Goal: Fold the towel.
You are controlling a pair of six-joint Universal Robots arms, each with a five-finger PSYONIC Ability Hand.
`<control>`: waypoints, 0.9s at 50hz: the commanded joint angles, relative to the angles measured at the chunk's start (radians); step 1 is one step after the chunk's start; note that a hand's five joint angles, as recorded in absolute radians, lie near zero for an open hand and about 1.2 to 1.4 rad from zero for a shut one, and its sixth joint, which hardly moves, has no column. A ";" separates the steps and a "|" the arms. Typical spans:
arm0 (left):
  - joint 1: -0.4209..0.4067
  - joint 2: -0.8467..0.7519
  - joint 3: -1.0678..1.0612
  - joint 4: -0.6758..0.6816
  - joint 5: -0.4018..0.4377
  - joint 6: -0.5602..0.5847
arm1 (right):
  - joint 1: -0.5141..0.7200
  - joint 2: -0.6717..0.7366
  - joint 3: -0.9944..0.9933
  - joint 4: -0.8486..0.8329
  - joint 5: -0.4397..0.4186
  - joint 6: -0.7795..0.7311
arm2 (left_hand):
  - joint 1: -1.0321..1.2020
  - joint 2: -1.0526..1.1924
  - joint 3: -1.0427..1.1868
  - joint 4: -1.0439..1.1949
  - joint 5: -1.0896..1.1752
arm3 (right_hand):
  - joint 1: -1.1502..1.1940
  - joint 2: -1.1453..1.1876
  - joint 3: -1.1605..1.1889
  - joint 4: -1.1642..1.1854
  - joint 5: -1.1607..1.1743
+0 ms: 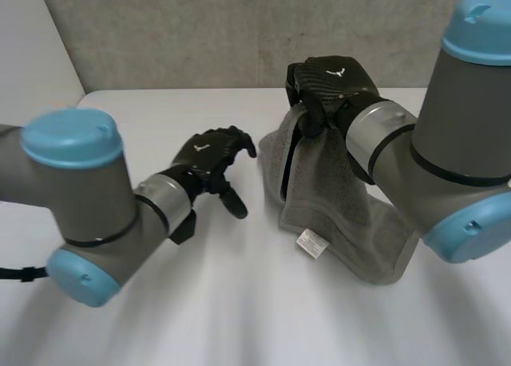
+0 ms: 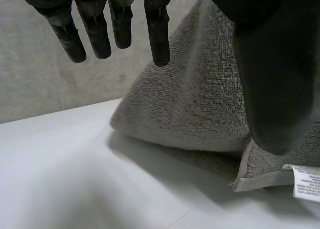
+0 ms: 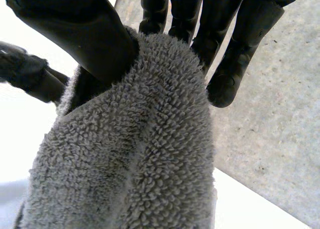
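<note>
Just one grey terry towel (image 1: 319, 192): the right hand (image 1: 331, 82) pinches its top edge, raised, while the lower end rests on the white counter (image 1: 239, 310). Beside it, the left hand (image 1: 211, 158) hangs slack and empty.

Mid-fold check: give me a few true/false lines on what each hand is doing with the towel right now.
1. The right hand pinches the towel between thumb and fingers. True.
2. The left hand grips a towel corner. False: it is open beside the towel, holding nothing.
3. The towel lies wholly flat on the table. False: the right hand holds part of it up, and the rest rests on the table.
4. A white label shows at the towel's edge. True.
</note>
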 commanded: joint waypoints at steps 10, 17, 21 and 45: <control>-0.078 -0.201 0.136 0.178 -0.010 -0.190 | -0.009 -0.084 0.204 -0.035 -0.004 0.004 | -0.039 -0.011 -0.018 -0.025 0.007 | 0.061 0.093 0.084 0.063 0.062; -0.117 -0.259 0.197 0.210 -0.012 -0.205 | -0.049 -0.129 0.280 -0.072 -0.010 0.017 | 0.070 0.098 0.091 0.084 0.116 | 0.061 0.093 0.084 0.063 0.062; -0.124 -0.311 0.222 0.248 -0.029 -0.202 | -0.067 -0.147 0.296 -0.073 -0.022 0.033 | 0.882 0.910 0.903 0.896 0.928 | 0.061 0.093 0.084 0.063 0.062; 0.053 0.259 0.381 0.181 0.070 -0.194 | -0.153 -0.181 -0.297 0.259 -0.134 -0.010 | 1.117 1.145 1.139 1.132 1.164 | 0.061 0.093 0.084 0.063 0.062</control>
